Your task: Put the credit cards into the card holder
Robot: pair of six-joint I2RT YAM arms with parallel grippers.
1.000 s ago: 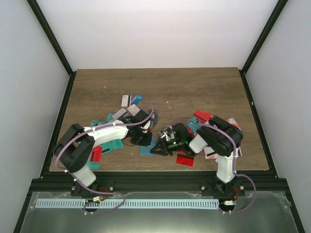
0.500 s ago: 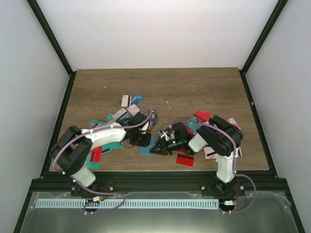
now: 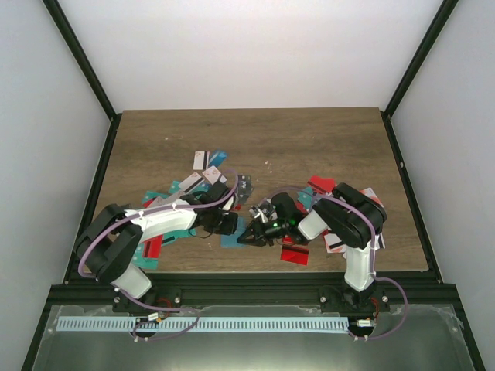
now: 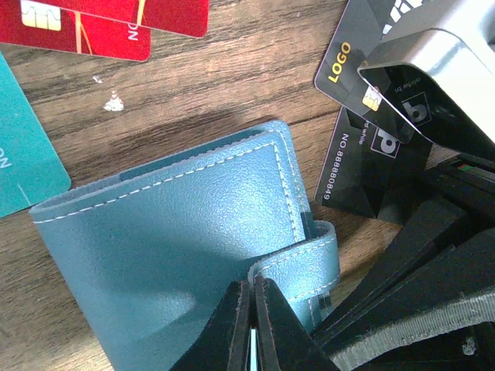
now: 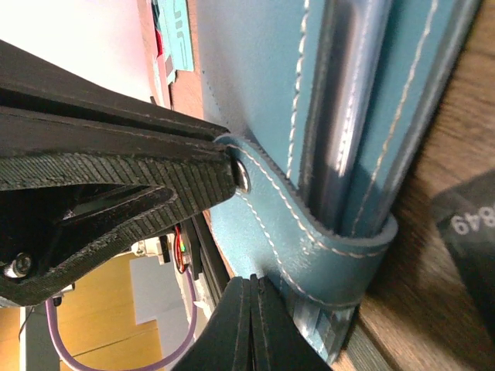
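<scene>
Sitting near the front edge of the table (image 3: 309,139), about the middle, the card holder (image 3: 230,239) is lying folded shut with its clasp tab (image 4: 309,251) wrapping round the open side. Both arms are meeting right over it. The left gripper (image 4: 253,290) is coming in from the left with its fingers pressed together, tips resting at the edge of the tab. Can't tell if it's actually pinching any of the leather. The right gripper (image 5: 251,286) is closed up too, poking at the holder's near edge just beside the strap, with no card in it.

So they're looking to be on the opening step: nothing is going inside until that tab is popped. The next move is probably calling for one arm pinning the body while the other gets under the tab and peels it off.

Lying right around the holder are a couple of red cards (image 4: 100,31), a teal card (image 4: 23,147) and some black cards (image 4: 363,154). Further back, more cards (image 3: 203,160) are sitting scattered on the wood.
</scene>
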